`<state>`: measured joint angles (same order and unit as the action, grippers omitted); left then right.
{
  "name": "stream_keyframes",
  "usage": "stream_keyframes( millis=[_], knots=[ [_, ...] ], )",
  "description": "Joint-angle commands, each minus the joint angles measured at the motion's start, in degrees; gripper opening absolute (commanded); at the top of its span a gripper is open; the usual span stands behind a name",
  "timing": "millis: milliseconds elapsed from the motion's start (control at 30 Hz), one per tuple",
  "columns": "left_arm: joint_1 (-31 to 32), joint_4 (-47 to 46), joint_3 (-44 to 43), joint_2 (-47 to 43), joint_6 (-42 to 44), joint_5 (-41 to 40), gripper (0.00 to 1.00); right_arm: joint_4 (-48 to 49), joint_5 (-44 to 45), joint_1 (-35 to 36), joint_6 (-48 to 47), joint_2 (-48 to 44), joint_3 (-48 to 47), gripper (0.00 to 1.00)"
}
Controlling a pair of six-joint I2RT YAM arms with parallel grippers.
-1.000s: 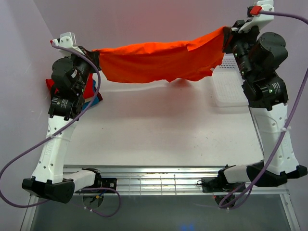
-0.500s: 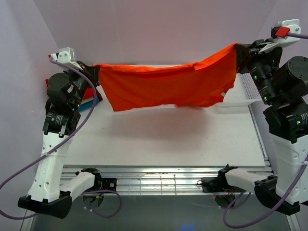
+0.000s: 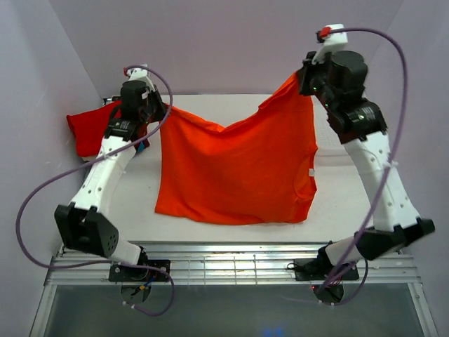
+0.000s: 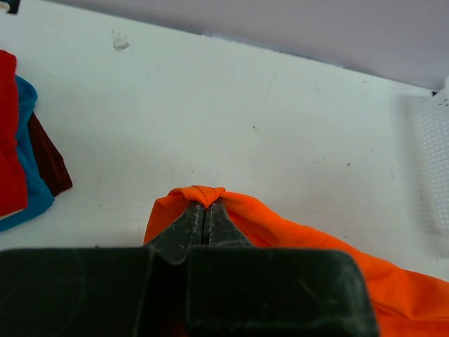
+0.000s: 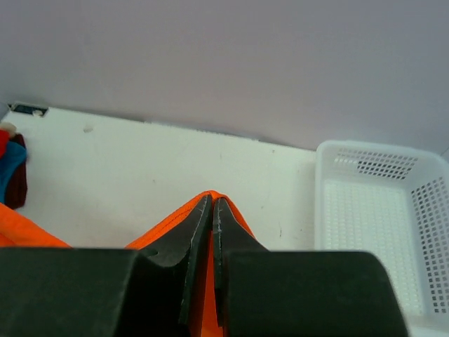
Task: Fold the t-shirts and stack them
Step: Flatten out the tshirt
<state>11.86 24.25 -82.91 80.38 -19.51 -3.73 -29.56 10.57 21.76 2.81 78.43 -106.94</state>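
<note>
The bright orange t-shirt (image 3: 235,172) hangs between both grippers at the back of the table, its lower part spread on the tabletop toward the front. My left gripper (image 3: 163,109) is shut on one top corner of the orange shirt (image 4: 200,194). My right gripper (image 3: 300,76) is shut on the other top corner (image 5: 210,198), held higher. A red folded shirt (image 3: 90,128) lies at the back left on a teal-blue one (image 4: 31,175), partly hidden by the left arm. The cream shirt is out of view.
A white plastic mesh basket (image 5: 382,225) stands at the back right, mostly hidden behind the right arm in the top view. A dark maroon cloth (image 4: 48,158) lies under the left stack. The back wall is close behind both grippers.
Both grippers moved down and inward with the orange shirt. The shirt, stretched taut in the air before, now sags in the middle and drapes down onto the table.
</note>
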Motion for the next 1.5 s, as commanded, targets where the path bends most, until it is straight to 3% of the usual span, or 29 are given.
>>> stream_keyframes(
  millis=[0,67,167,200,267,333,433,533,667,767,1000,1033,1233,1467],
  knots=[
    [-0.1,0.9,-4.9,7.3,-1.3,-0.7,0.00,5.6,0.4,-0.8,0.9,8.5,-1.1,0.08],
    [-0.1,-0.2,-8.4,13.4,-1.7,0.2,0.00,7.8,0.5,-1.5,0.4,14.9,-4.5,0.08],
    [-0.3,0.4,-20.7,19.4,-1.7,2.3,0.00,7.5,0.2,-2.3,-1.9,24.9,-19.2,0.08],
    [-0.3,1.1,-29.6,23.5,-1.7,2.7,0.00,6.7,0.3,-2.5,-2.5,27.5,-30.2,0.08],
    [-0.3,4.7,-39.7,27.5,-1.2,2.9,0.00,6.1,0.6,-3.2,-6.0,33.4,-39.5,0.08],
    [-0.3,6.9,-52.5,31.6,-0.7,2.7,0.00,9.3,0.2,-4.0,-6.9,32.1,-37.4,0.08],
    [-0.3,5.6,-55.0,29.9,0.2,2.0,0.00,20.1,-0.5,-5.8,-7.2,22.0,-25.4,0.08],
    [-0.3,-1.5,-46.6,21.4,0.3,1.5,0.00,19.2,-0.3,-6.6,-8.1,17.5,-23.3,0.08],
    [-0.3,-13.7,-18.7,7.7,-0.2,2.7,0.00,17.5,-1.5,-6.7,-8.3,11.2,-17.8,0.08],
    [-0.3,-20.4,-6.4,-1.6,-0.2,2.8,0.00,18.7,-2.5,-6.7,-7.7,5.3,-5.6,0.08],
    [-0.3,-23.8,22.8,-7.9,-2.3,3.5,0.00,20.2,-3.9,-6.7,-4.5,-4.3,28.2,0.08],
    [-0.3,-26.5,25.4,-7.8,-2.8,3.6,0.00,20.4,-4.1,-6.7,-3.3,-5.3,35.2,0.08],
    [0.4,-29.2,40.8,-5.7,-5.0,6.5,0.00,16.9,-6.8,-5.1,2.5,-9.6,50.9,0.08],
    [2.4,-28.2,47.8,-5.1,-6.0,4.6,0.00,6.7,-1.9,-1.8,5.8,-17.8,54.6,0.08]
  ],
)
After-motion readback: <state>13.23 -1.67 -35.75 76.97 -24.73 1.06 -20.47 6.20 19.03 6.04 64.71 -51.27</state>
